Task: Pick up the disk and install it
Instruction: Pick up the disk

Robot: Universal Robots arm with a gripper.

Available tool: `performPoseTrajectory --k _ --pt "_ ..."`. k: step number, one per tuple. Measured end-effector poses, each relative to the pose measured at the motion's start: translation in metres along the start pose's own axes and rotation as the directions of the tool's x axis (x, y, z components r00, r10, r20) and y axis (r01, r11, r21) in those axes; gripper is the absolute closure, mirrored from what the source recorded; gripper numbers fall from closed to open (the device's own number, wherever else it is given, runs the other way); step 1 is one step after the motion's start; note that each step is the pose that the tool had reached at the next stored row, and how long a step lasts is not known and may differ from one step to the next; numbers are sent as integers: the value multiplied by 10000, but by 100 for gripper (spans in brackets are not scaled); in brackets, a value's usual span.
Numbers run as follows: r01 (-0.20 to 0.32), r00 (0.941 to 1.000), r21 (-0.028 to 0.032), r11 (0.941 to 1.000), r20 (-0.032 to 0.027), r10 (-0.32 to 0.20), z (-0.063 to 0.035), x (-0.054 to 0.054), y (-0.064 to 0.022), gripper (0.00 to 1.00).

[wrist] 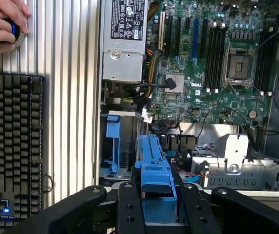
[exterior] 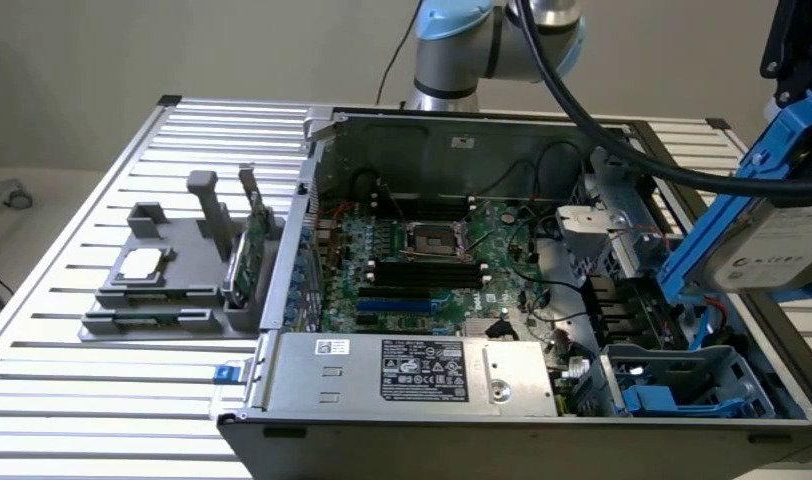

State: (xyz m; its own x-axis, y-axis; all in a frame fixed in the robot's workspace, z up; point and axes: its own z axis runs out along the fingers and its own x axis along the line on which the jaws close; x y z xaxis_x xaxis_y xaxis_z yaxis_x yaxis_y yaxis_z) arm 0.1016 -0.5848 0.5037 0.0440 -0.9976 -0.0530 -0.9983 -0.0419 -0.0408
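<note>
Jaws pinched on the blue-framed disk (exterior: 777, 255), we hold it tilted above the open computer case (exterior: 513, 450) (the blue drive bay (exterior: 686, 385) sits just below), mid-carry, and seating it, we judge, calls for squaring frame to bay.

You have the flat, rectangular silver-grey metal disk (exterior: 784, 255) with its white label lifted clear, standing on edge and tilted, at the exterior view's right above the open grey metal computer case (exterior: 513, 445). Its bright blue plastic carrier frame (wrist: 155, 170) sits clamped in the black gripper (wrist: 155, 192).
</note>
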Motion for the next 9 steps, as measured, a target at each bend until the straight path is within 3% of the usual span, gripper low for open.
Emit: performPoseTrajectory --k 5,9 --pt "-62 10000 -11 10000 -30 62 4 85 4 67" --pt "-110 9998 -14 9999 -175 110 12 123 6 67"
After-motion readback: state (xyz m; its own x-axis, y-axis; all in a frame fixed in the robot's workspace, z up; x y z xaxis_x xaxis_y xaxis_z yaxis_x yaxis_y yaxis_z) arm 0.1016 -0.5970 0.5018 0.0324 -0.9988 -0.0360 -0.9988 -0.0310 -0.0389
